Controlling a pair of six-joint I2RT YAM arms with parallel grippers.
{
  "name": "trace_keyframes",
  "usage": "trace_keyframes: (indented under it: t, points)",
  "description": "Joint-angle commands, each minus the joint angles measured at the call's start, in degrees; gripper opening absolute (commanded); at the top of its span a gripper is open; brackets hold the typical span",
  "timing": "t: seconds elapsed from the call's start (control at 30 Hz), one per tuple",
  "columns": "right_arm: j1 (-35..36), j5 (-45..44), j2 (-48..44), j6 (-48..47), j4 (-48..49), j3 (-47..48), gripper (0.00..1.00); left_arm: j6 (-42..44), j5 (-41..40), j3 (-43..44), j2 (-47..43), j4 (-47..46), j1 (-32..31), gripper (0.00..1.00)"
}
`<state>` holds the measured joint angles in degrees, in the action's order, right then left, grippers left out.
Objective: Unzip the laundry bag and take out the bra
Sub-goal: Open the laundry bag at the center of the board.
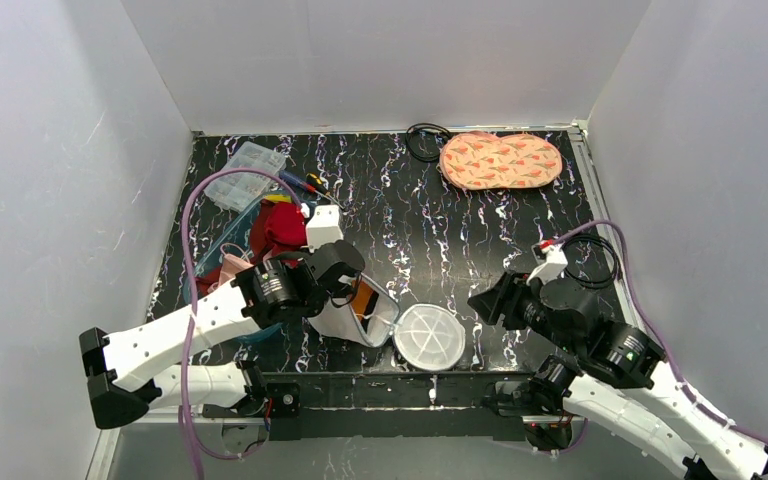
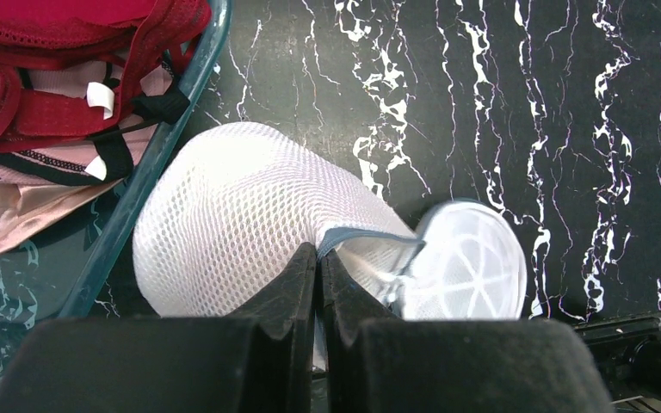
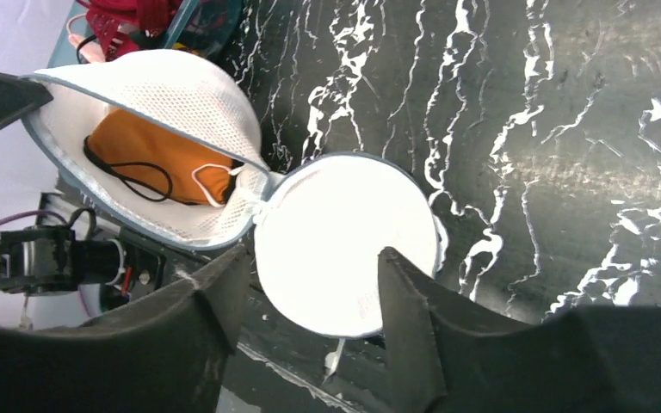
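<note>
The white mesh laundry bag (image 1: 352, 322) lies on its side near the front edge, unzipped. Its round lid (image 1: 430, 337) is flopped open flat on the table. Inside the bag I see the orange bra (image 3: 142, 155) with black and white straps. My left gripper (image 2: 318, 255) is shut on the bag's blue-grey rim trim (image 2: 370, 237), holding the mouth up. My right gripper (image 3: 311, 256) is open, its fingers in the air to the right of the lid (image 3: 344, 232) with nothing held.
A teal basket (image 2: 151, 185) of red and pink garments sits just left of the bag. Further back are a clear plastic organiser box (image 1: 245, 175), a black cable loop (image 1: 425, 140) and an orange patterned pouch (image 1: 500, 160). Another cable (image 1: 600, 258) lies by the right arm.
</note>
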<state>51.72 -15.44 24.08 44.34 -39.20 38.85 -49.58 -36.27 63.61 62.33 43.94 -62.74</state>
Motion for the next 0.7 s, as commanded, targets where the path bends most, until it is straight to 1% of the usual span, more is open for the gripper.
trace_keyframes:
  t: [0.0, 0.03, 0.1, 0.2, 0.27, 0.37, 0.47, 0.53, 0.67]
  points:
    - [-0.3, -2.0, -2.5, 2.5, -2.7, 1.8, 0.73, 0.3, -2.0, 2.1, 0.5, 0.6, 0.0, 0.0]
    - [-0.3, -0.9, -2.0, 1.6, -2.4, 3.1, 0.77, -0.1, -1.7, 1.9, 0.7, 0.5, 0.1, 0.0]
    - [-0.3, 3.0, 0.6, -0.9, -1.0, 4.5, 0.8, -0.5, -0.7, 1.4, 0.8, -0.4, 0.1, 0.0]
    - [-0.2, 8.9, 6.9, -4.7, 3.0, 4.8, 0.81, -0.9, 1.2, 1.1, 0.9, -1.5, 0.1, 0.0]
    - [-0.2, 12.3, 9.8, -6.1, 7.4, 2.9, 0.81, -1.5, 2.1, 1.2, 0.9, -1.7, 0.0, 0.0]
    - [-0.2, 17.3, 12.3, -6.9, 18.3, -2.7, 0.8, -2.8, 3.5, 0.7, 0.4, -1.7, 0.1, 0.0]
    - [-0.2, 20.3, 16.3, -8.1, 29.5, -7.3, 0.8, -3.5, 4.2, -0.3, 0.0, -1.7, 0.1, 0.0]
    - [-0.2, 20.5, 20.4, -10.6, 34.7, -8.4, 0.81, -3.9, 4.2, -1.0, -0.3, -1.7, 0.1, 0.0]
    - [0.7, 19.1, 27.6, -16.1, 44.7, -9.8, 0.85, -3.8, 4.4, -1.4, -0.1, -1.9, 0.1, 0.0]
